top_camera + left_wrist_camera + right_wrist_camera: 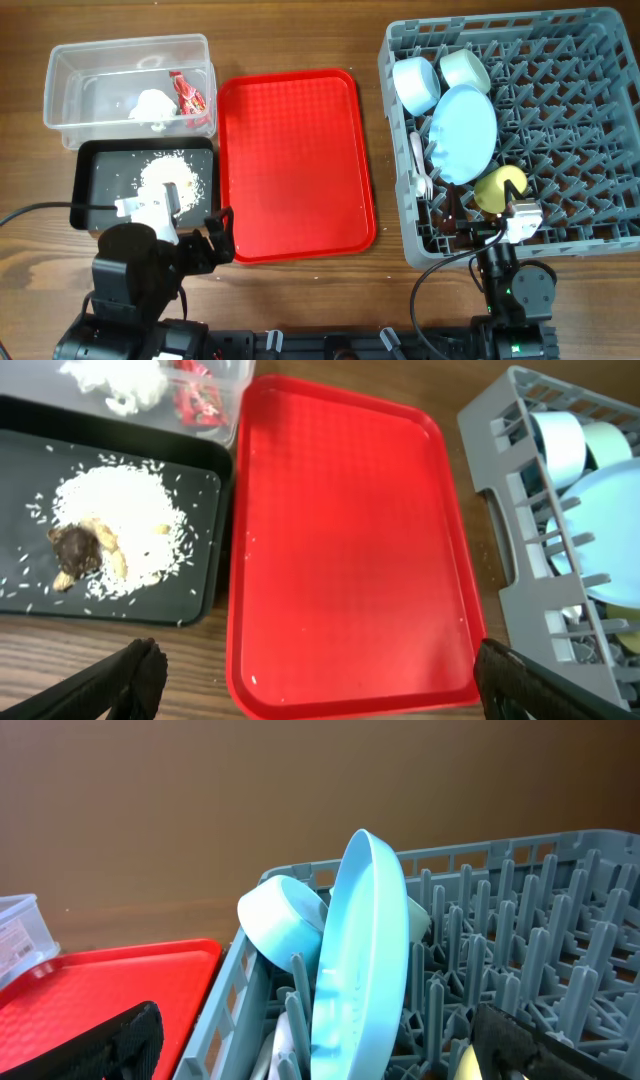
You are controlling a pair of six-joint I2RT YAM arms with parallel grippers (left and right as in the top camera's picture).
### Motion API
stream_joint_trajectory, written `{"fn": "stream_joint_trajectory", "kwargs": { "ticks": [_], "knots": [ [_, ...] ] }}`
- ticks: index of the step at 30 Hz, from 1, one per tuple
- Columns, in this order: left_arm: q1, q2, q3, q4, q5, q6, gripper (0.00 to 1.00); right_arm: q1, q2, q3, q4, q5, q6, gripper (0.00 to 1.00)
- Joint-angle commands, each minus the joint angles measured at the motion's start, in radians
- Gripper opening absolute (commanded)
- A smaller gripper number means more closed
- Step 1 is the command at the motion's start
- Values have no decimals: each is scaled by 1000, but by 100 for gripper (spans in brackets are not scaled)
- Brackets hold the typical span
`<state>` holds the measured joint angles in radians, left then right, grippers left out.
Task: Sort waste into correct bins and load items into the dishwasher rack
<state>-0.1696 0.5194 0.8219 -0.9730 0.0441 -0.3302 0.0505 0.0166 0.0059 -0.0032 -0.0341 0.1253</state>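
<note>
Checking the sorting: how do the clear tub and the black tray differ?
The clear tub is see-through and deep; the black tray is opaque and shallow. The tub holds a white tissue and red wrapper; the tray holds food scraps. Both are rectangular, similar in footprint.
</note>
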Motion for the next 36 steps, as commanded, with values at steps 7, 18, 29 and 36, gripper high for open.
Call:
{"fn": "stream_joint_trajectory", "kwargs": {
  "ticks": [7,18,29,36],
  "knots": [
    [163,-380,-491,505,-11,8,100,-5,-6,-1,4,-20,-18,100],
    [161,-517,-816,900,-44,8,100,-5,-6,-1,4,-20,-18,100],
    [161,-517,-816,899,-34,9,100,-5,-6,-1,4,-20,-18,100],
    [161,-517,-816,899,-34,9,100,-5,-6,-1,4,-20,-18,100]
  ]
}}
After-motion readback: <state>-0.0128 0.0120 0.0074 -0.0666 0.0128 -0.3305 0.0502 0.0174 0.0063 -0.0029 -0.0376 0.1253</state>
